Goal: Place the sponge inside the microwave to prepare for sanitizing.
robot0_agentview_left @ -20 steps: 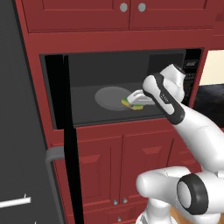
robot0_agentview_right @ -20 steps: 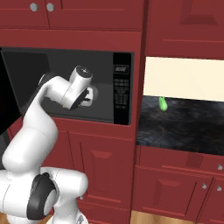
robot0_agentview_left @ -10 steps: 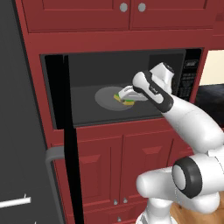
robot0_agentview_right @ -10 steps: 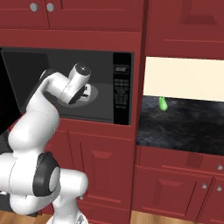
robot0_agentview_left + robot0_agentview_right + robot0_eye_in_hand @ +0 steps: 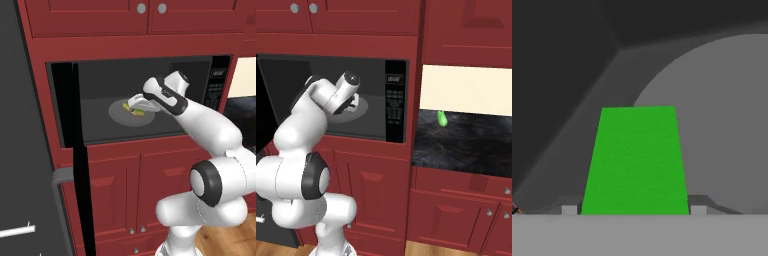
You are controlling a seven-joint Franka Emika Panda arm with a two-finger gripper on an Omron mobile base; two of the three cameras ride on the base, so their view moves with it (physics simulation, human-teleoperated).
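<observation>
Since the earlier shots, we saw the arm had reached further into the microwave (image 5: 145, 97), carrying the sponge (image 5: 138, 106) from the right part of the cavity to over the round grey turntable (image 5: 120, 111). Base hadn't driven anywhere, the cabinets sat in the same spots.

Room-wise we had red cabinets (image 5: 125, 17) all around: doors with small round knobs above the oven, more doors below it, and a bit of wood floor (image 5: 235, 242) at the lower right of the left base view. The big black microwave door (image 5: 30, 150) hung swung open on the left with its grey handle (image 5: 59, 200) low down. From the right base view we could see the black keypad strip (image 5: 395, 107) and, past it, a dark speckled counter (image 5: 466, 142) with a cream wall behind and a small green thing (image 5: 441, 118) sitting on it, too small to name.

The gripper (image 5: 136, 104) was partway open and clamped on the sponge. In the hand view the green face (image 5: 635, 160) filled the gap between both fingertips (image 5: 569, 209), with the turntable's curve behind it. We couldn't tell if the sponge was touching the turntable or just above it.
</observation>
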